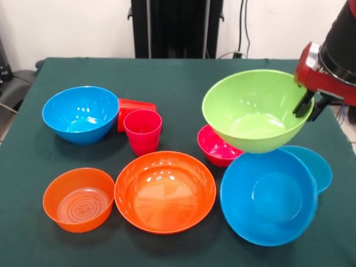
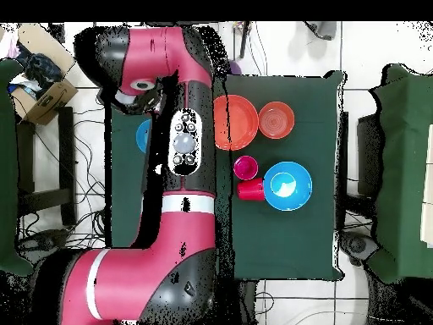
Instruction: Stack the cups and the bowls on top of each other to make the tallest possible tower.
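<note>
Bowls first: lime green bowl (image 1: 254,109) is off the table, held up at the right side of the front view, mouth up but tilted toward the camera so the whole inside shows. Gripper (image 1: 311,105) comes in from the upper right, dark fingers (image 1: 303,103) pinching the green bowl's right rim, one finger inside the wall and one outside. Directly under it sits a large blue bowl (image 1: 269,198), upright, mouth up; the green bowl's base overlaps its far rim in the front view, contact unclear. A light blue bowl (image 1: 317,165) sits behind the large blue one, mostly hidden, only an arc of it visible. Small magenta bowl (image 1: 216,147) is partly covered by the green bowl. Front centre: large orange bowl (image 1: 165,191), upright, faint radial ribs inside. Left of it, just beside, small orange bowl (image 1: 78,199) with concentric rings moulded in the bottom. Back left: second large blue bowl (image 1: 80,114), upright. Cups: pink-magenta cup (image 1: 143,131) stands upright, mouth up, long axis vertical; red-orange cup (image 1: 131,112) lies on its side behind it, long axis roughly left-right, touching or nearly touching the blue bowl. Everything is glossy smooth plastic on a dark green tablecloth (image 1: 178,78). Overhead view: the arm (image 2: 182,152) covers the left half of the table, so green and magenta bowls are hidden there, and lower blue bowls mostly hidden.
</note>
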`<state>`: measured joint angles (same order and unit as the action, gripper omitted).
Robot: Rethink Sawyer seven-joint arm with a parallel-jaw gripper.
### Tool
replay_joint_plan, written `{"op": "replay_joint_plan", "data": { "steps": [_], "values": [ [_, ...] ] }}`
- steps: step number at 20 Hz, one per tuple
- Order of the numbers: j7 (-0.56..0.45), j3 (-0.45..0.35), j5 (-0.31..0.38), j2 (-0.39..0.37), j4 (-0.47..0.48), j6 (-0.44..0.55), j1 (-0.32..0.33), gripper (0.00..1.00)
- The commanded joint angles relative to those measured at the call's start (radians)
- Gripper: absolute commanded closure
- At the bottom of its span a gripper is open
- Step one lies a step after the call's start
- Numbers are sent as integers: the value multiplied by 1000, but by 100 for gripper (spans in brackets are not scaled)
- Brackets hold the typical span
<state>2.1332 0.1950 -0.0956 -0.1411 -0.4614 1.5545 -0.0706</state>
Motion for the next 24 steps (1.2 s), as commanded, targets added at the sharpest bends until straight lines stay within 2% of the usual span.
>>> {"op": "replay_joint_plan", "data": {
  "steps": [1,4,6,17,24],
  "values": [
    [-9,-17,-5,6,170,220,39,100],
    [-34,-4,-15,23,228,258,51,100],
    [-38,3,-22,40,257,242,57,100],
    [22,59,-53,162,326,69,50,100],
    [12,76,-84,188,314,10,53,100]
  ]
}}
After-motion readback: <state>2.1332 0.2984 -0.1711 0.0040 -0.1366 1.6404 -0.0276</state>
